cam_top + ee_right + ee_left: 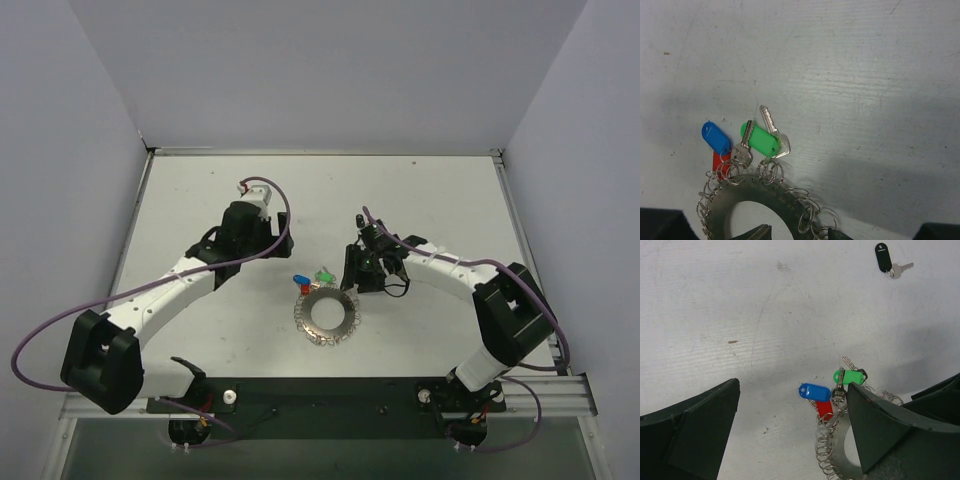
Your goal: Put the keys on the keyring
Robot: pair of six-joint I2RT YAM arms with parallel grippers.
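The keyring [343,322] lies flat mid-table, a dark metal band [765,192] edged with small wire loops. Blue [716,137], red [720,162] and green [762,141] tagged keys lie at its far rim, their loops tangled among its loops. A black-tagged key [883,257] lies apart, farther off. My right gripper [800,231] straddles the band, one fingertip in the hole and one outside the rim, with a gap still showing. My left gripper [792,384] hangs wide open above the table left of the keys, holding nothing.
White walls enclose the table on three sides. The cables of both arms loop above the table near the wrists. The right arm's shadow falls across the table beside the ring.
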